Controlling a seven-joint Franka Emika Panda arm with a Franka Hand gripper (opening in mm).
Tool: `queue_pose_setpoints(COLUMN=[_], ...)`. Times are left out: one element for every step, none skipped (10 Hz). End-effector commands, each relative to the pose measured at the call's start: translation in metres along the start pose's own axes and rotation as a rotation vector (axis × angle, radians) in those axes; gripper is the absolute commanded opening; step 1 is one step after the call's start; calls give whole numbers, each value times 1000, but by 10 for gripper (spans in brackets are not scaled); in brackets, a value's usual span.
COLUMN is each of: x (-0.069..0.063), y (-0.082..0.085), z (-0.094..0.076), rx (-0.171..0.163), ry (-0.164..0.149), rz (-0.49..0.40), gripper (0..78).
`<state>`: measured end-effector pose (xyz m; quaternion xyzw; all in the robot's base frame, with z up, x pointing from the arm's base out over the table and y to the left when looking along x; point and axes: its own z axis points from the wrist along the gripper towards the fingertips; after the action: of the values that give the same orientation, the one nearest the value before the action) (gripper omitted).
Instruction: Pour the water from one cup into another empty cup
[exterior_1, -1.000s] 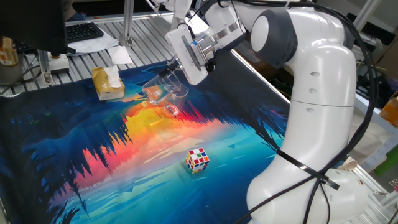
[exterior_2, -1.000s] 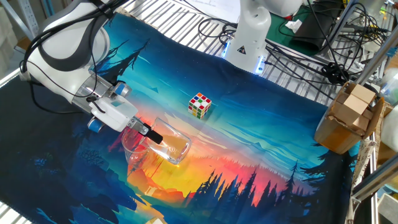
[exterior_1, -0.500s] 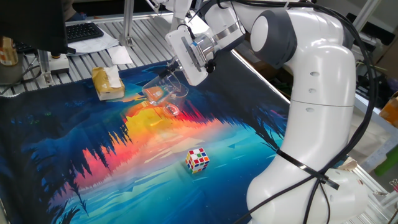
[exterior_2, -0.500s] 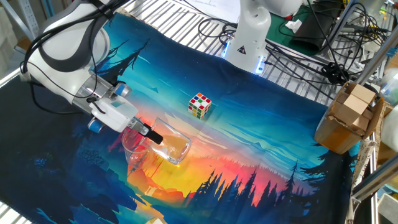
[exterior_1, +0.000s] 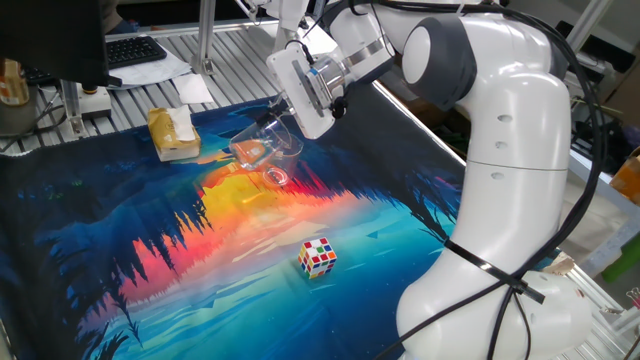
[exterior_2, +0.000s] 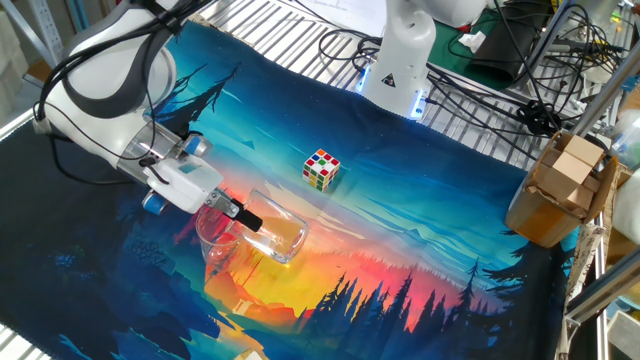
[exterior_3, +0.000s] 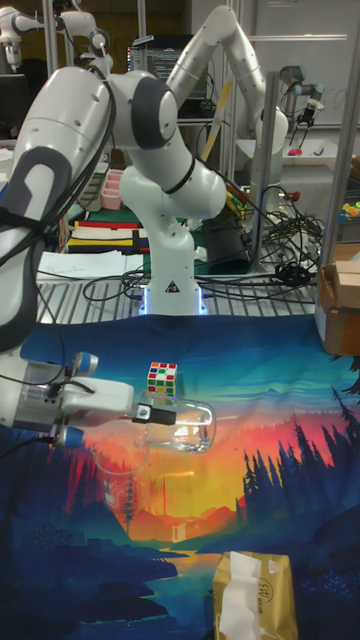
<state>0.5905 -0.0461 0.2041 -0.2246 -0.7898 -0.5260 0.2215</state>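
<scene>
One fixed view: printed cloth (exterior_1: 120, 250) covers the table, with a keyboard (exterior_1: 135, 50) behind; nothing has shifted; gripper (exterior_1: 277, 118) clamps a tipped cup (exterior_1: 262, 145) above an upright cup (exterior_1: 275, 180).
Other fixed view: cardboard box (exterior_2: 560, 190) and cables at the edge; cube (exterior_2: 321, 168) unmoved; fingers closed on the tipped cup's rim.
Tall fixed view: second arm (exterior_3: 225, 60) behind; water not discernible.

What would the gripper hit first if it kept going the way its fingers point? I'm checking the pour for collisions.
Apart from the tilted cup the gripper holds, probably the printed cloth. The fingers point sideways and slightly down, above the upright cup. Depth is unclear, so that cup's rim might come first.
</scene>
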Motion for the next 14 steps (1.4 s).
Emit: queue_pose_setpoints(x=[2,2,2,2,2,1,0,-1,-1,-1,-1,-1,-1,-1], y=[3,2,2,2,1,1,0,0,-1,-1,-1,-1,-1,-1], z=[-6,-6,-6,-7,-7,-8,-9,-10,-10,-11,-11,-11,-11,-11], rx=[-49,-53,-54,-60,-65,-69,-77,-83,-86,-86,-86,-88,-92,-93], ry=[19,22,22,28,32,35,41,46,48,49,49,50,54,55], rz=[29,32,33,37,39,41,42,41,41,42,42,45,48,48], gripper=[12,12,12,12,12,12,12,12,12,12,12,12,12,12])
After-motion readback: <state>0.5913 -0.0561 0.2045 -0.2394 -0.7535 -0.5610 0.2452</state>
